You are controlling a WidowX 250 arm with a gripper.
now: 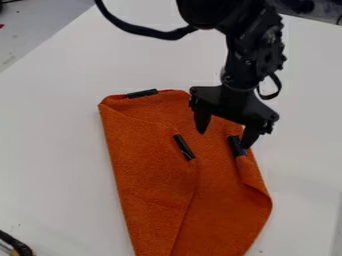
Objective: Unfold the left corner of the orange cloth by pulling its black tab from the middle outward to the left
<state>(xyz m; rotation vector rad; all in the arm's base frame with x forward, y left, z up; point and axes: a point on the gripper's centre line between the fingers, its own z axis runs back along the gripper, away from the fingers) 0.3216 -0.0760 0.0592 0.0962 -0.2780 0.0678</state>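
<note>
Table with a smooth white top (53, 150) is spreading across the frame, and a dark curved object (17, 245) is poking in at the lower left. Rightward, a folded orange cloth (150, 175) is lying from the centre down to the bottom edge, its layers overlapping and its right side curling inward. A short black strip (142, 93) is sitting on its top edge, and a second black strip (184, 147) is slanting across its middle. Right of that, the black two-finger gripper (224, 138) is hanging over the upper right part of the cloth, its fingers standing wide apart with nothing visibly gripped. Its right-hand fingertip is overlapping a third black strip (236, 146) near the curled side; whether they are touching, I cannot tell. That closeness is posing the main risk: a slight sideways drift could be knocking the strip or dragging the curl out of line. Pressing down could be rucking the loose layers, and closing on a shallow pinch could be letting the fabric slip free.
</note>
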